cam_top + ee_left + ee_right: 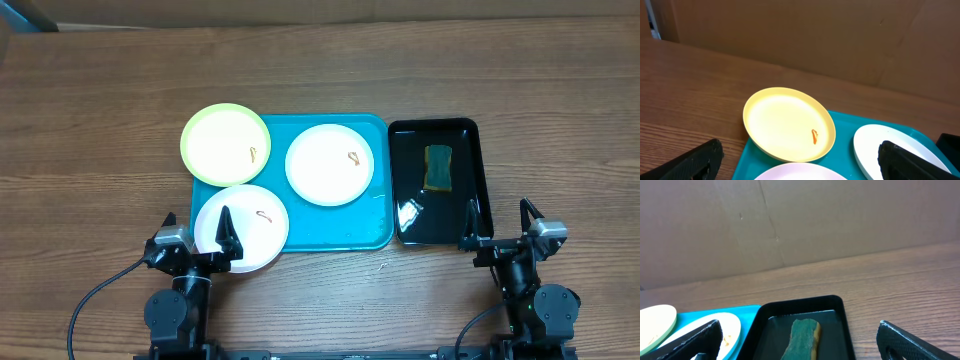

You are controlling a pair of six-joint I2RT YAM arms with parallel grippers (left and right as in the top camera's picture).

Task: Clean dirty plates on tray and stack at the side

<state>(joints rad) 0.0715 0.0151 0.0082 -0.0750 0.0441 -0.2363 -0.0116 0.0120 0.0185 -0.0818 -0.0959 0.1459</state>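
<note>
My left gripper (197,234) and right gripper (498,226) hang wide open, empty, over the bench (100,120). Three smeared plates (330,165) sit on the turquoise tray (372,236). I'd fetch the sponge (438,166) from the black tray (478,190) first, pinching across its width.

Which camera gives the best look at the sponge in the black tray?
Overhead: the sponge lies whole, unobstructed, in the black tray. Right wrist shows it cropped at the frame's bottom; left wrist misses it.
</note>
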